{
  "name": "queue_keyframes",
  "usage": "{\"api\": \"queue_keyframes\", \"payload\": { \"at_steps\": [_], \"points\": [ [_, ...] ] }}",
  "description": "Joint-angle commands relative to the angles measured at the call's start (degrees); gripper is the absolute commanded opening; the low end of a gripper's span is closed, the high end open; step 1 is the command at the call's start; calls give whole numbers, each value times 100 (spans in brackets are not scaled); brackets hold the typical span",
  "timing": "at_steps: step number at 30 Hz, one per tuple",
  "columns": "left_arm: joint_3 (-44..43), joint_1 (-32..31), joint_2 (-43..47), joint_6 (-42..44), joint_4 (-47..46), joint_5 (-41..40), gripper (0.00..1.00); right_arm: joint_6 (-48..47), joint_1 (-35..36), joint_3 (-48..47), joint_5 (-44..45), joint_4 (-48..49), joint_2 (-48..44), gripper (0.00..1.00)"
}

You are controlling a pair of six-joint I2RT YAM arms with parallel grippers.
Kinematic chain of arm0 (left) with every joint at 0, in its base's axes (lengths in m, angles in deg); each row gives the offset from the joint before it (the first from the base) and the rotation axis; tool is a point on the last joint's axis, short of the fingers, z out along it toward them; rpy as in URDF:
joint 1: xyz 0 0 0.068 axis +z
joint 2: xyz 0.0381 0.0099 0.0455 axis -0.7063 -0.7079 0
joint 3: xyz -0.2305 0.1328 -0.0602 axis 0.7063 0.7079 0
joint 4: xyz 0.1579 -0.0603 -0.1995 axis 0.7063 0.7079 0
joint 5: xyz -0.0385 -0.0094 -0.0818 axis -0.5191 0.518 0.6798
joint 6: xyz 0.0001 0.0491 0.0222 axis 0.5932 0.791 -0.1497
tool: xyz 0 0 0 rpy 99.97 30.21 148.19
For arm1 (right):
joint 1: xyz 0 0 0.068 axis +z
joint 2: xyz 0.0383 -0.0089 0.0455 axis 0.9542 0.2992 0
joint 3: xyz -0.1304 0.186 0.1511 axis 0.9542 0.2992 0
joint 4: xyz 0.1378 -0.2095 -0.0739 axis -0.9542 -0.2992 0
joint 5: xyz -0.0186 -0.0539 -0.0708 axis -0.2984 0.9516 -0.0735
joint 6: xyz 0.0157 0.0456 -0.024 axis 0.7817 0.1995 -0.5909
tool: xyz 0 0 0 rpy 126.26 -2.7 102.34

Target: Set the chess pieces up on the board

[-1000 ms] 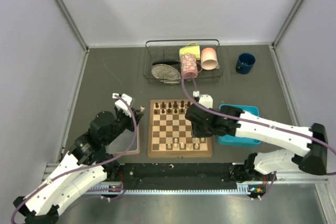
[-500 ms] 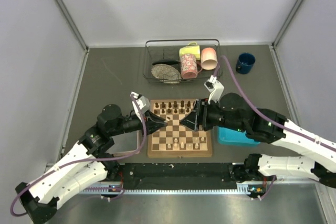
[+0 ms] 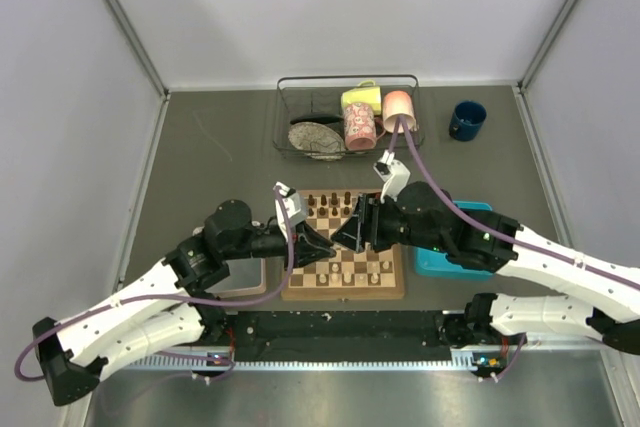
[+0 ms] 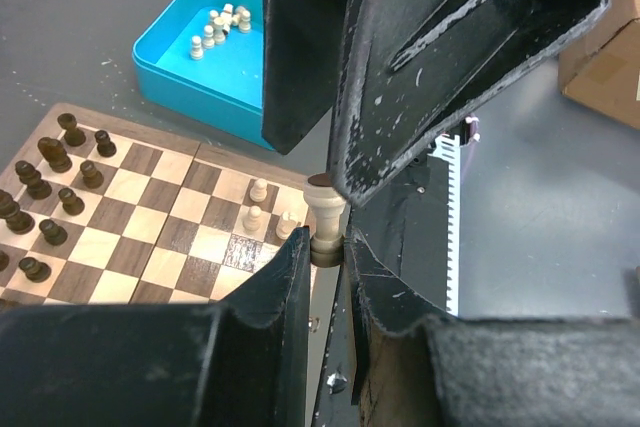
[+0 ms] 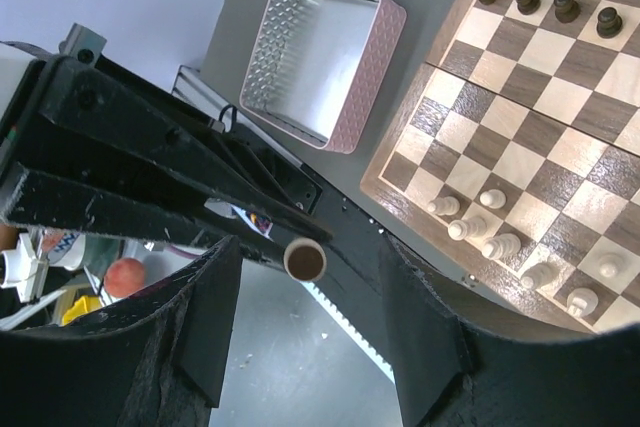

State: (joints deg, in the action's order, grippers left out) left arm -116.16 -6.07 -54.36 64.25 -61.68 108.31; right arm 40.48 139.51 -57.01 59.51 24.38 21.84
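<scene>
Your left gripper (image 4: 325,252) has its jaws narrow and pinched on a cream piece (image 4: 325,215), gripping it by its head end. The piece's brown felt base points away, toward the other arm. From above, that piece hangs in the air over the middle of the board (image 3: 340,293), not standing on any square.

Your right gripper (image 5: 310,242) faces it nose to nose. Its jaws stand wide, one finger on each side of the felt base, and its wrist view shows clear gaps on both sides, so it grips nothing.

On the board, the dark pieces (image 3: 330,205) are lined up in the two rows along the far edge. A handful of cream pieces (image 5: 492,197) stand in the rows by the near edge, toward the near right corner, some upright in a loose cluster.

More cream pieces (image 4: 220,25) lie bunched in the blue tray (image 4: 160,57), which sits just beside the board's right edge. The pinkish tray (image 5: 330,57) sits just off the board's left edge.

Along the table's far edge you have the wire rack (image 3: 345,117) with mugs in it, and a dark blue mug (image 3: 466,120) on its own to the right of it
</scene>
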Motion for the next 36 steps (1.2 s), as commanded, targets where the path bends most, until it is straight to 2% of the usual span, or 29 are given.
{"api": "queue_keyframes", "payload": {
  "at_steps": [1,5,9,16,19,27,29,30,31,33,34,36],
  "points": [
    [-278,-190,-128,29,-293,-143,0,25,58,-40,-92,310,46,56],
    [-330,-235,-146,90,-240,-275,0,-10,58,-5,-163,293,47,52],
    [-357,-235,-146,126,-223,-319,0,16,50,56,-189,284,47,42],
    [-366,-244,-137,126,-231,-346,0,16,58,74,-189,222,82,40],
    [-357,-243,-137,117,-223,-310,0,16,58,74,-180,222,82,34],
    [-322,-243,-128,126,-222,-389,0,34,50,83,-207,231,73,4],
    [-304,-252,-111,126,-223,-433,7,51,58,92,-181,231,47,0],
    [-304,-244,-85,126,-223,-494,16,69,58,109,-154,231,3,0],
    [-287,-243,-84,117,-223,-538,31,104,58,118,-128,240,-24,0],
    [-260,-252,-6,99,-223,-687,53,139,58,171,12,240,-146,0],
    [-225,-244,38,99,-223,-749,81,226,50,197,65,231,-199,0],
    [-155,-252,222,99,-249,-872,89,314,41,267,258,231,-374,0]
  ]
}}
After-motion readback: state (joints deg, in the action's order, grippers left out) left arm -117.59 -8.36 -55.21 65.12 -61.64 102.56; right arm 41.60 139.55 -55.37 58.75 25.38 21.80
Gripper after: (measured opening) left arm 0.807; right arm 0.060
